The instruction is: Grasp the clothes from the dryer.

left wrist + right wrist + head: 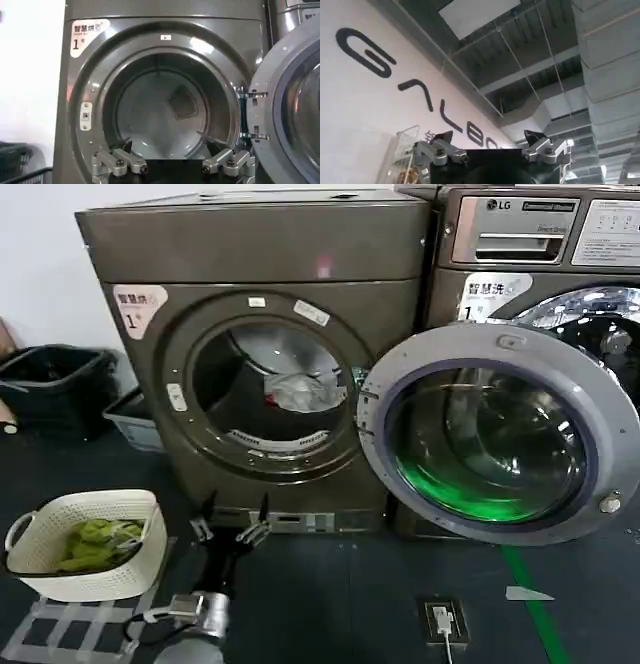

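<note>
Head view: standing open with door (500, 434) swung fully to the right, leaving the dryer (255, 354) porthole unobstructed for reaching in. Lying inside the drum, toward the right of the opening: a pale grey-white clothes bundle (303, 393); no black garment discernible. Hovering below and in front of the porthole, near the machine's base: left gripper (229, 528), fingers spread wide, holding nothing. Bundle sitting above and slightly to the right of it, well apart. Sitting on the floor to the left: white basket (90, 514) containing yellow-green fabric (95, 542), probably serving as a receiving bin.

Left wrist view: left gripper (172, 167) pointing squarely into the drum, fingers spread, apparently lining up for entry. Bundle not distinguishable here.

Right wrist view: right gripper (492, 150) pointing up toward ceiling ductwork and a lettered wall, fingers spread, empty, apparently parked away from the work.
</note>
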